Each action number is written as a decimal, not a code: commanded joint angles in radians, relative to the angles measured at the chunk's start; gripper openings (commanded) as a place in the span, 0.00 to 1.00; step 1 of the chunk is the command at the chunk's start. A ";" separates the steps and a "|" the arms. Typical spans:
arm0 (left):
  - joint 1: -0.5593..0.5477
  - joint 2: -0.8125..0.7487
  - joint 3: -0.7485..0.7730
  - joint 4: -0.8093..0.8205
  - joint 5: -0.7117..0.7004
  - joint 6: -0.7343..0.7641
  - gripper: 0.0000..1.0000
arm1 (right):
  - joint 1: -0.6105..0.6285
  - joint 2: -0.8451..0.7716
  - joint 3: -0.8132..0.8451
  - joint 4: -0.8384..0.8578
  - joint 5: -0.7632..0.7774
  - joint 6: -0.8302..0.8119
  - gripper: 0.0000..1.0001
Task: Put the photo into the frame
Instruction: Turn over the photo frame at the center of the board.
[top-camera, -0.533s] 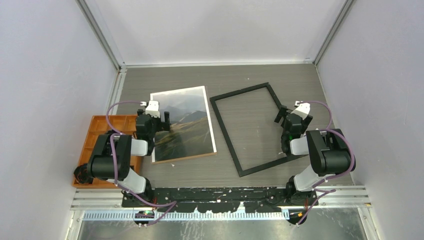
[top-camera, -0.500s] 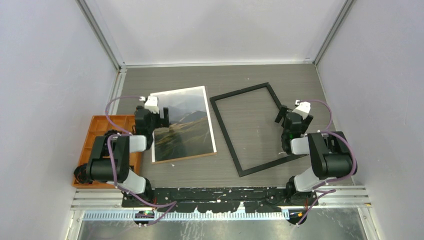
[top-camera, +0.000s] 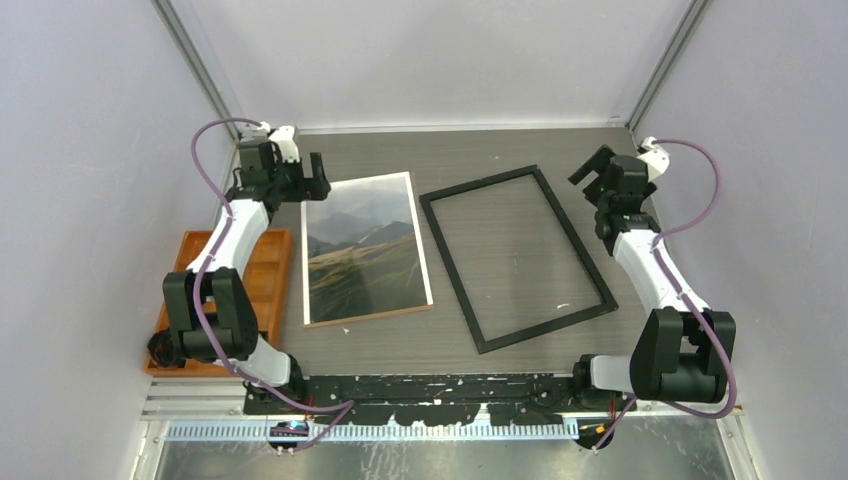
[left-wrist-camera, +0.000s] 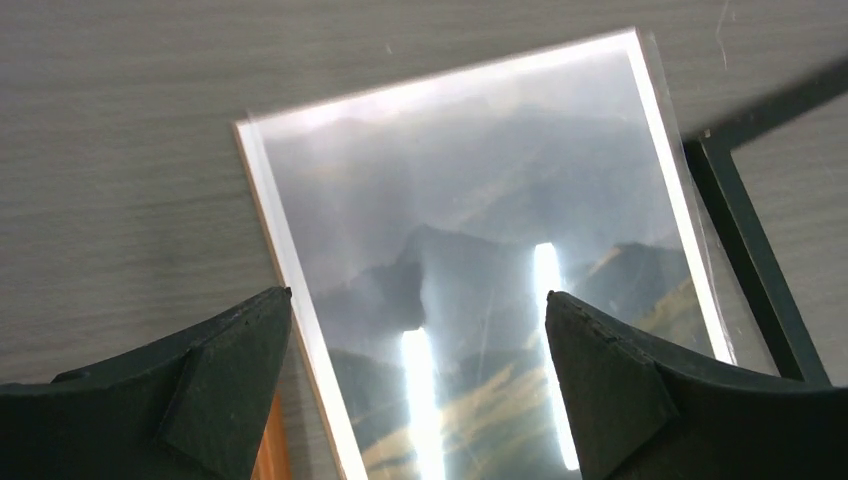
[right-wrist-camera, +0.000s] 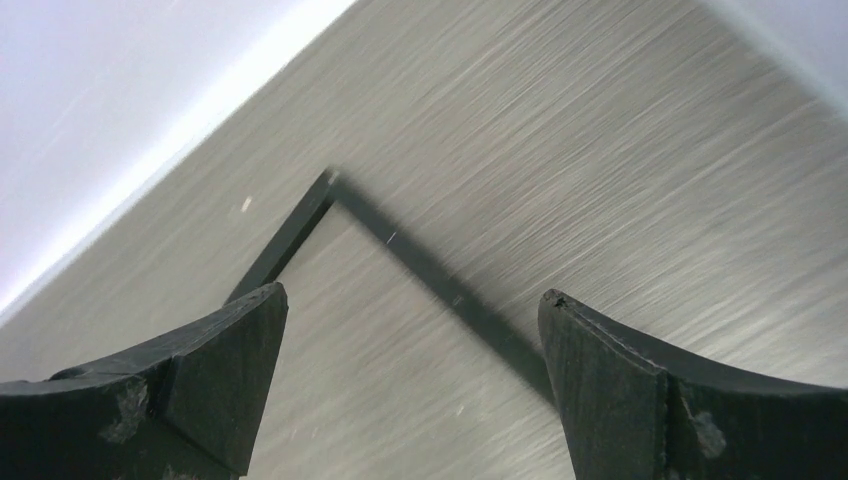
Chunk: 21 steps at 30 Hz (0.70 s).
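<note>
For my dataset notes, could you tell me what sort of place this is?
Probably a lab test cell: white walls on aluminium rails box in a grey table, with a left arm and right arm bolted at its near edge.

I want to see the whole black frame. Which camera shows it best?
The top camera. It shows the whole frame, all four sides, lying flat beside the photo. The right wrist camera catches only one blurry corner, the left wrist camera just a small part at the edge.
</note>
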 joint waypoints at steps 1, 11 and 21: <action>-0.005 0.048 0.102 -0.278 0.076 0.003 1.00 | 0.096 0.020 0.093 -0.165 -0.310 0.012 1.00; -0.110 0.120 0.224 -0.484 0.009 0.102 1.00 | 0.622 0.151 0.205 -0.378 -0.049 -0.070 1.00; -0.172 0.122 0.228 -0.576 0.000 0.190 1.00 | 0.829 0.301 0.172 -0.341 0.015 -0.048 0.92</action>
